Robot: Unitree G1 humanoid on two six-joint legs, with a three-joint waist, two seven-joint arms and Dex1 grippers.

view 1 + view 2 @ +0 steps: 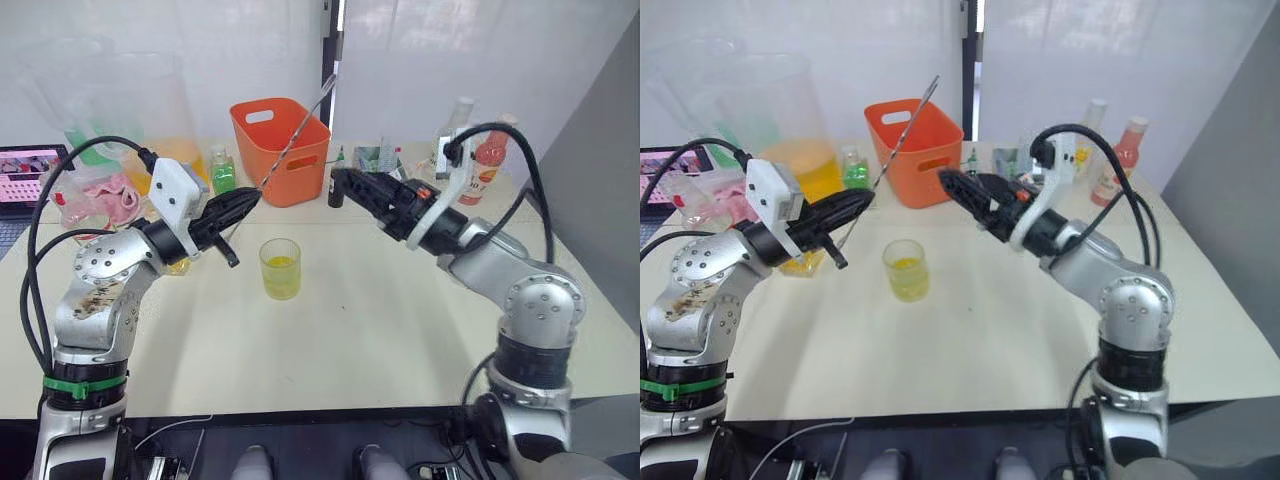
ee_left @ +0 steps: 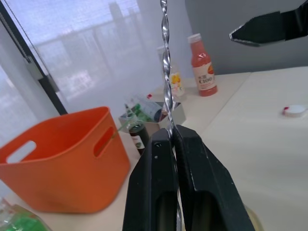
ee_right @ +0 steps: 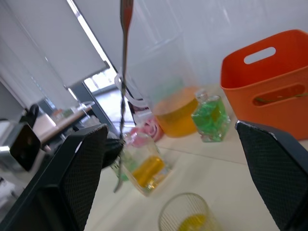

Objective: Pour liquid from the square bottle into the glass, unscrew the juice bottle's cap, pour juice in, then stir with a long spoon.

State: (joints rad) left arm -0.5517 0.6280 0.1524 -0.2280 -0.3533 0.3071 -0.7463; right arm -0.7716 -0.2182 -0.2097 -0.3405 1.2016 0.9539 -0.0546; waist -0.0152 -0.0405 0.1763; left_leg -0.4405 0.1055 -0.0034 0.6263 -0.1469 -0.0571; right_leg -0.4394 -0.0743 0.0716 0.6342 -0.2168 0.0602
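Left wrist view: long spoon (image 2: 166, 72) between left hand (image 2: 174, 139) fingers.

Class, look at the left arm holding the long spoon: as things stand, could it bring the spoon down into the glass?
Probably yes. The left gripper is shut on the long spoon, beside the glass, with nothing between them.

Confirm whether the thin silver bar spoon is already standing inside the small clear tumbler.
No. The thin silver twisted-handle bar spoon is clamped in the left gripper, raised above the table, while the small clear tumbler holds just yellow liquid.
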